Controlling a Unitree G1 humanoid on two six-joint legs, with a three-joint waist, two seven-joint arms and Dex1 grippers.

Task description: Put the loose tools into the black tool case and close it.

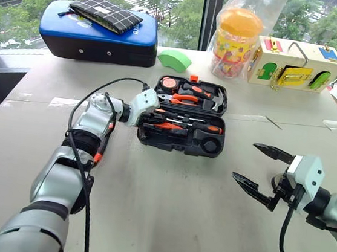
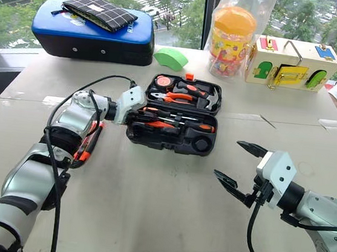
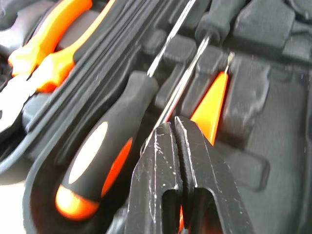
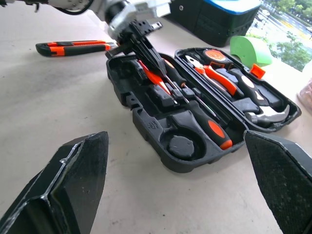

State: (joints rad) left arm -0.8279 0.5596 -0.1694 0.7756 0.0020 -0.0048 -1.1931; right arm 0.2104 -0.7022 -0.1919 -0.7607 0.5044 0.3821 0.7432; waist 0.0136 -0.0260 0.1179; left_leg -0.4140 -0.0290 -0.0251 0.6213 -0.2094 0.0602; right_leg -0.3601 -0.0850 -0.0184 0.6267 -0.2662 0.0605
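1. Your left claw (image 4: 138, 36) is sitting pinched shut over the near-left end of the open black tool case (image 1: 182, 141) on the counter (image 1: 164, 217); the wrist view is showing a thin shaft and a thin orange tool (image 3: 210, 108) at its tips, but whether either is gripped I cannot tell.
2. Your right claw (image 1: 261, 169) is hanging wide open and empty, well clear of the case.
3. The utility knife (image 4: 73, 48) is lying loose on the counter beside the left arm.
4. Risk: the shut tips are crowding seated screwdrivers (image 1: 183, 126); dragging them could lever one out of its recess and probably stop the lid closing.
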